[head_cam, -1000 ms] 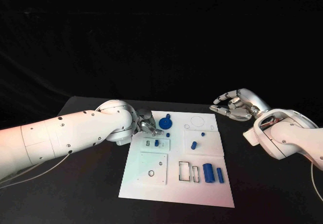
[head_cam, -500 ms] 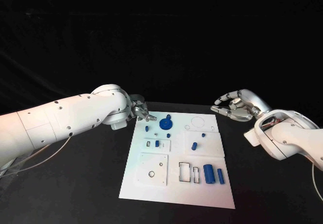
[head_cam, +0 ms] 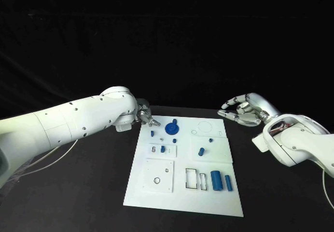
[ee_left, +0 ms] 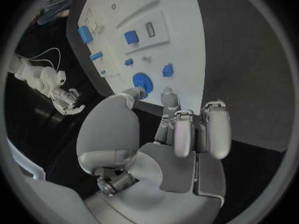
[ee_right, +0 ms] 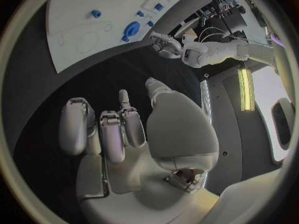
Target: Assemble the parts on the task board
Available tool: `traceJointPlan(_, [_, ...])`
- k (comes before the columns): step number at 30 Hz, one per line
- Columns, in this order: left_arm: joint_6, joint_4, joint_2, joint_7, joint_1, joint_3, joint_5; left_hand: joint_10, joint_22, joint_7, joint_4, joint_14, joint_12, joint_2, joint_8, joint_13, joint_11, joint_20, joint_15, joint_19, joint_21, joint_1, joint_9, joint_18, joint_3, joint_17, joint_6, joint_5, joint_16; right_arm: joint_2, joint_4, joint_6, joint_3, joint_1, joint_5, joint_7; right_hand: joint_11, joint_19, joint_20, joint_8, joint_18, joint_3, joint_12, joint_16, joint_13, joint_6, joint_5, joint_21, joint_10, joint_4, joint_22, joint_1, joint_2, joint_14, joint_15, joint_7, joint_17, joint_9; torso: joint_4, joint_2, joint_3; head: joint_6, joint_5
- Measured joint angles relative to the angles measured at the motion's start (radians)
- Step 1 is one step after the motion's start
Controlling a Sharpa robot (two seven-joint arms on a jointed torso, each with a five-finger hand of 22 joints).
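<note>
The left hand point(head_cam: 144, 116) hovers off the far left corner of the task board point(head_cam: 182, 195), its fingers point(ee_left: 211, 129) curled loosely inward with nothing between them. Nothing is pinched or gripped, as its wrist view confirms. Just beyond its fingertips lies a small blue part point(head_cam: 154, 122), and next to that, further onto the board, the round blue disc point(head_cam: 171, 128) with a small knob on its rim.

The right hand point(head_cam: 243, 110) is raised beside the far right corner of the board, well apart from every part, its fingers point(ee_right: 114, 134) bent in over the palm and holding nothing.

Further out, toward the robot, sit 2 small blue pegs point(head_cam: 163, 149) near the board's middle, another short piece point(head_cam: 200, 151) to the right hand's side, and 2 blue cylinders point(head_cam: 216, 180) near the near edge, beside 2 empty rectangular slots point(head_cam: 195, 178).

The parts look like small, rigid plastic: light, stiff, probably smooth enough to slip. The disc would likely be best pinched across its rim or by its knob, and the cylinders across their width at mid-length, so they do not roll away.
</note>
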Motion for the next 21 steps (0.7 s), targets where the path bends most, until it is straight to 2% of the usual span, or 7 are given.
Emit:
traceJointPlan(5, [0.027, -0.034, 0.021, -0.001, -0.005, -0.008, -0.007, 0.000, 0.002, 0.000, 0.000, 0.000, 0.004, 0.009, 0.000, 0.001, 0.000, 0.000, 0.000, 0.000, 0.000, -0.009, -0.003, 0.000, -0.006, 0.000, 0.007, 0.000, 0.000, 0.000, 0.001, 0.000, 0.000, 0.000, -0.006, 0.000, 0.000, 0.000, 0.000, 0.000, 0.000, 0.000, 0.000, 0.000, 0.000, 0.000, 0.000, 0.000, 0.000, 0.000, 0.000, 0.000, 0.000, 0.000, 0.000, 0.000, 0.000, 0.000, -0.0013, 0.000, 0.0007, -0.001, 0.001])
traceJointPlan(10, [0.043, -0.054, 0.027, -0.001, -0.007, -0.010, -0.015, 0.000, 0.004, 0.001, 0.000, 0.000, 0.008, 0.009, 0.000, 0.004, 0.000, 0.000, 0.000, 0.000, 0.000, -0.009, -0.004, 0.000, -0.006, 0.000, 0.007, 0.000, 0.000, 0.000, 0.001, 0.000, 0.000, 0.000, -0.011, 0.000, 0.000, 0.000, 0.000, 0.001, 0.000, 0.000, 0.000, 0.000, 0.000, 0.000, 0.000, 0.000, 0.000, 0.000, 0.000, 0.000, 0.000, 0.000, 0.000, 0.000, 0.000, 0.000, -0.0004, 0.000, 0.0007, -0.003, -0.001])
traceJointPlan(21, [0.074, -0.054, 0.028, -0.002, -0.008, -0.012, -0.019, 0.004, 0.004, -0.003, 0.000, 0.000, 0.012, 0.018, 0.000, 0.008, -0.004, 0.000, 0.000, 0.000, 0.006, -0.008, -0.006, 0.000, -0.006, 0.000, 0.018, 0.000, 0.000, 0.001, 0.000, 0.000, 0.000, 0.000, -0.018, 0.000, 0.000, 0.000, 0.000, 0.004, 0.000, 0.000, 0.000, 0.000, 0.000, 0.000, 0.003, 0.000, 0.000, 0.000, 0.000, 0.000, 0.000, 0.000, 0.000, 0.000, 0.000, 0.000, -0.0005, -0.001, 0.0009, -0.005, -0.002])
